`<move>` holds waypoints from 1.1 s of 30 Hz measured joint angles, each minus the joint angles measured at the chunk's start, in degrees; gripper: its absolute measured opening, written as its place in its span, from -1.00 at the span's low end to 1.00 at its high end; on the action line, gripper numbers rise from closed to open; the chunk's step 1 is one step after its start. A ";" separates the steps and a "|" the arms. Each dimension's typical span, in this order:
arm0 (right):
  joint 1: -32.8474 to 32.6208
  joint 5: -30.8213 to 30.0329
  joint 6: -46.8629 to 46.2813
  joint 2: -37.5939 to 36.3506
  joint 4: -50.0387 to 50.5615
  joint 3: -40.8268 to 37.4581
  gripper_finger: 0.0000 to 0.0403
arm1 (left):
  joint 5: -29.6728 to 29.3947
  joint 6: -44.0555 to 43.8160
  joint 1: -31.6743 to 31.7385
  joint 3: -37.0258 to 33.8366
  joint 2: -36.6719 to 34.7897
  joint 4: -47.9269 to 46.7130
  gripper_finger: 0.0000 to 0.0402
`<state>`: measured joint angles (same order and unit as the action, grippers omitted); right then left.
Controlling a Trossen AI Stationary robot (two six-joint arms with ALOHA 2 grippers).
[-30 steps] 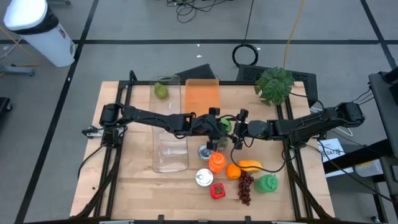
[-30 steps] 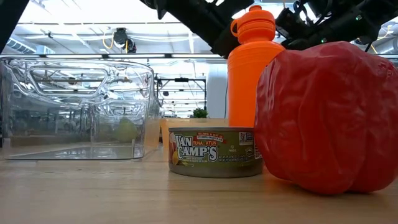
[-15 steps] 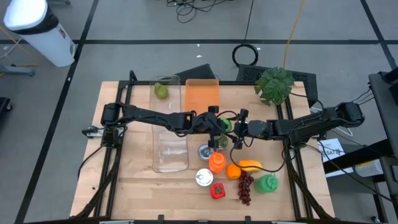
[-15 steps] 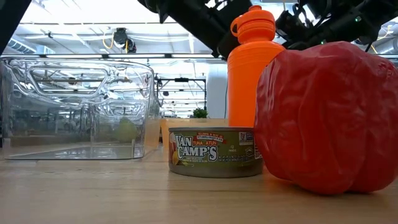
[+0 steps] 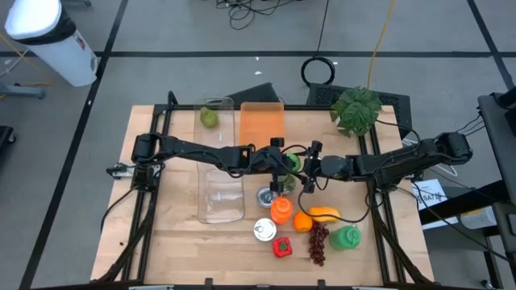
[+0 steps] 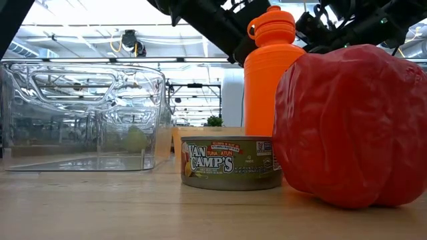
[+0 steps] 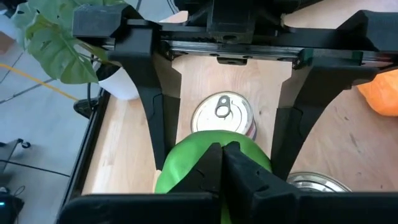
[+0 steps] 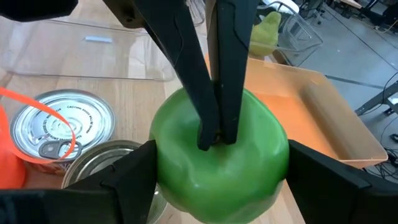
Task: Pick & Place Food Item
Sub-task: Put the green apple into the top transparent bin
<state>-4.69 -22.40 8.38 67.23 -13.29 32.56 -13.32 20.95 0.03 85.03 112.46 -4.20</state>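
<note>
A green bell pepper [image 8: 221,152] hangs above the table's middle, between my two grippers, which meet it from opposite sides [image 5: 292,161]. My right gripper [image 8: 217,180] has one finger on each side of it. My left gripper [image 7: 222,163] is shut on its top, its two dark fingers also showing in the right wrist view [image 8: 214,93]. Below the pepper stand two closed tins [image 8: 59,127] [image 7: 222,114]. In the low view both arms show only as dark shapes above an orange bottle [image 6: 270,73]. My left gripper pinches the middle of the pepper's top [image 8: 214,142] with its fingertips, which come slanting down from the table's left. What lies between the tips is hidden by the fingers. My right gripper holds the pepper by its two opposite sides [image 8: 163,177] between wide-set fingers, coming nearly level from the table's right. The pepper is lifted clear above the tins.
A clear plastic bin [image 5: 220,173] lies left of the grippers, an orange tray [image 5: 261,122] and a pear [image 5: 209,118] beyond. Nearer the front are a tuna tin [image 5: 264,229], the orange bottle [image 5: 280,210], an orange [image 5: 301,221], grapes [image 5: 319,242] and a red pepper [image 5: 282,246]. A plant [image 5: 356,109] stands far right.
</note>
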 joint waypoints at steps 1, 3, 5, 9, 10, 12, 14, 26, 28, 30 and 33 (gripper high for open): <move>0.00 -0.01 0.00 0.00 0.04 0.00 0.48 | 0.00 0.00 0.02 -0.01 0.00 -0.03 -0.96; 0.00 -0.01 -0.02 0.01 0.03 0.00 0.48 | 0.00 0.04 0.05 -0.02 0.00 -0.04 -0.97; 0.00 -0.03 -0.09 0.01 -0.01 0.00 0.48 | -0.17 0.03 -0.03 -0.02 -0.03 0.20 -0.98; -0.02 -0.07 -0.85 -0.12 -0.83 0.02 0.51 | -2.04 0.11 -0.50 -0.06 -1.39 0.10 -0.98; -0.02 -0.03 -0.85 -0.12 -1.03 0.04 0.53 | -3.14 0.11 -0.74 -0.08 -2.09 -0.84 -0.98; -0.07 0.23 -0.85 -0.12 -0.78 0.04 0.58 | -5.85 -0.34 -1.12 -0.09 -3.32 -1.27 -0.99; -0.15 0.58 -0.85 -0.12 -0.87 0.04 0.63 | -7.23 -0.77 -1.42 -0.09 -4.65 -1.77 -0.99; -0.68 0.21 -0.69 -0.10 -2.42 0.04 0.65 | -5.34 -4.08 -2.81 -0.09 -5.69 -6.19 -0.86; -0.70 0.26 -0.67 -0.10 -2.31 0.04 0.62 | -9.56 -6.11 -3.17 -0.09 -5.66 -6.86 -0.73; -0.70 0.27 -0.68 -0.10 -2.05 0.04 0.60 | -12.24 -7.53 -3.18 -0.09 -5.66 -7.24 -0.57; -0.68 0.12 -1.63 -0.10 -0.48 0.04 0.59 | -11.85 -9.26 -2.49 -0.09 -5.66 -7.38 -0.32</move>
<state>-5.37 -22.28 6.75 67.13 -13.77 32.60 -25.17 11.69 -2.46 84.95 106.80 -11.58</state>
